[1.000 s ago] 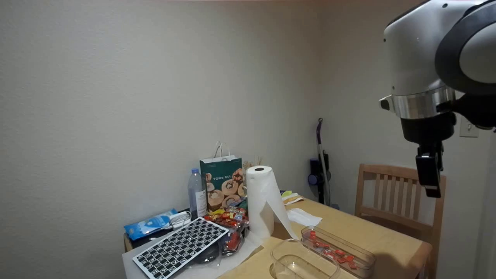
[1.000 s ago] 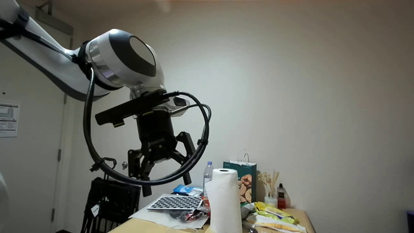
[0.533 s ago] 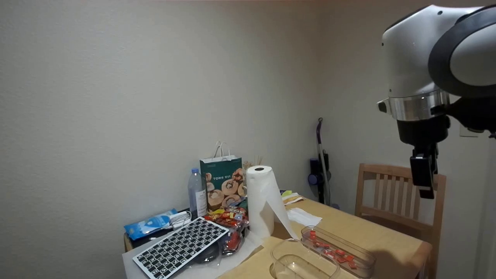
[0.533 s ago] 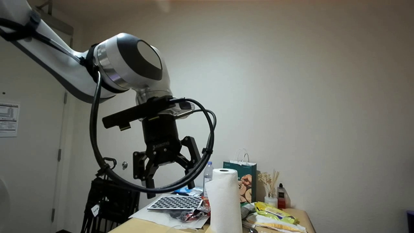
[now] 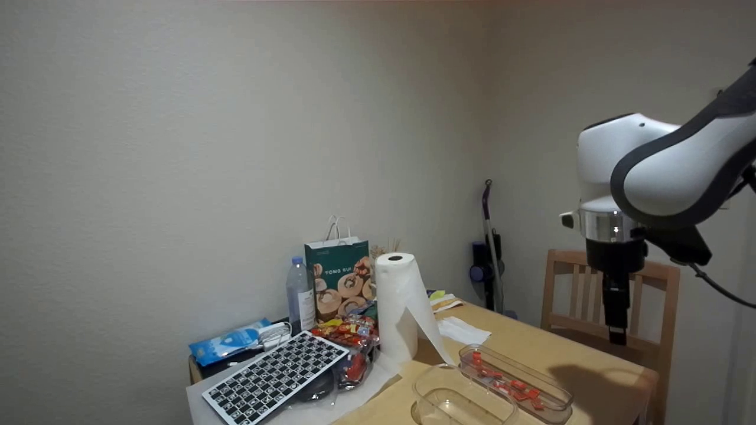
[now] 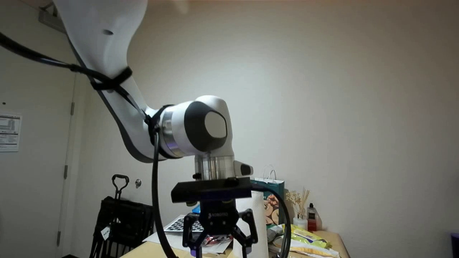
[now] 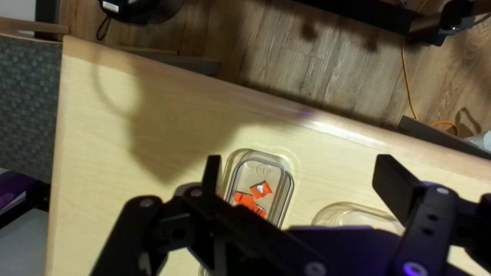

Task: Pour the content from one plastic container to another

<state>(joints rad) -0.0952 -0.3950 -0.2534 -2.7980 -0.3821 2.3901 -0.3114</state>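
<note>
A long, narrow clear plastic container (image 5: 555, 407) stands on the table and holds several red wrapped pieces (image 5: 518, 384). A wider clear container (image 5: 466, 407) stands beside it, with no pieces seen in it. In the wrist view, the narrow container (image 7: 251, 172) shows between the fingers, nearer the left one, with red pieces (image 7: 261, 189) inside. The wide container (image 7: 333, 211) is partly hidden by the gripper body. My gripper (image 7: 297, 165) is open and empty, pointing down above the table. It also shows in both exterior views (image 5: 618, 336) (image 6: 221, 251).
A paper towel roll (image 5: 396, 307) stands behind the containers. A checkered board (image 5: 274, 378), bagged red items (image 5: 354, 336), a bottle (image 5: 301, 295) and a green bag (image 5: 339, 277) are farther left. A wooden chair (image 5: 561, 283) stands beyond the table edge (image 7: 268, 103).
The arm has moved down a good way, and my gripper has turned from tilted to upright. It has shifted right in an exterior view. It stays open; the containers have not moved.
</note>
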